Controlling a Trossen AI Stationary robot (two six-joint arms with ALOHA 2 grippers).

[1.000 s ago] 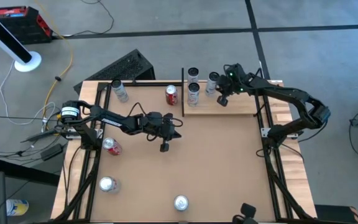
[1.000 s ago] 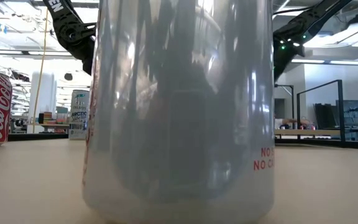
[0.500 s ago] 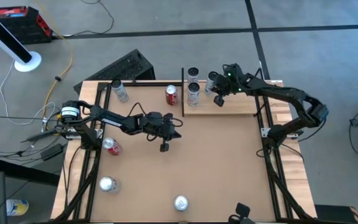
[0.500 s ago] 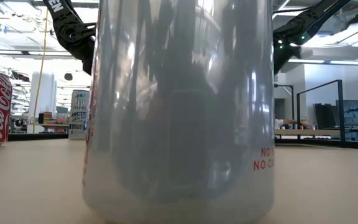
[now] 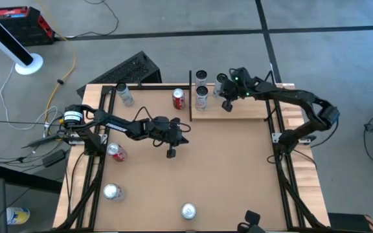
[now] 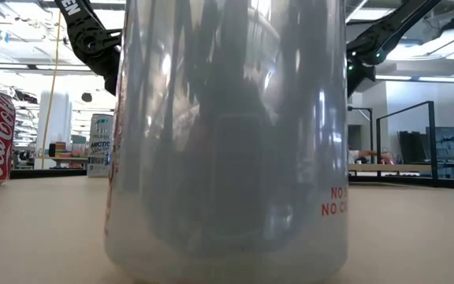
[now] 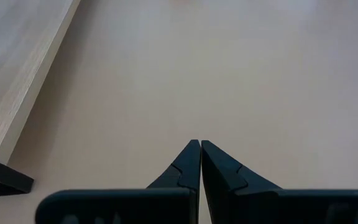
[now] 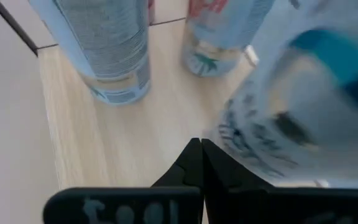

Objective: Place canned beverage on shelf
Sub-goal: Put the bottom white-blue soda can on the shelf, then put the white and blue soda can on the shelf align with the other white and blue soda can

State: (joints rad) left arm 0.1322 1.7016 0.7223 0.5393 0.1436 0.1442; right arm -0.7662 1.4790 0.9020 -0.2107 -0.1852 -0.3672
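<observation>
The shelf (image 5: 238,109) is a pale plank at the table's far right, with a black rail (image 5: 190,97) along its left end. Three cans stand upright on it: two by the rail (image 5: 201,76) (image 5: 201,97), and a white-and-blue can (image 5: 221,81) right of them. My right gripper (image 5: 226,103) is shut, close in front of that can (image 8: 303,99), with its fingertips (image 8: 201,143) over the plank. My left gripper (image 5: 171,153) (image 7: 200,143) is shut and holds nothing, low over the tabletop left of the rail. My right gripper's shut fingers slant down from the table's right side, next to the lower wall (image 8: 241,134) of the white-and-blue can. The can stands upright on the shelf. I cannot tell whether the fingers touch it.
On the brown tabletop are a red can (image 5: 179,98) left of the rail, a silver can (image 5: 125,94) at the far left, a red can (image 5: 116,151) upright at the left, and two silver cans (image 5: 112,191) (image 5: 188,210) near the front. The last one (image 6: 227,142) fills the low view.
My right gripper has gone a little toward the table's left along the shelf, closer to the white-and-blue can, and has stayed shut.
</observation>
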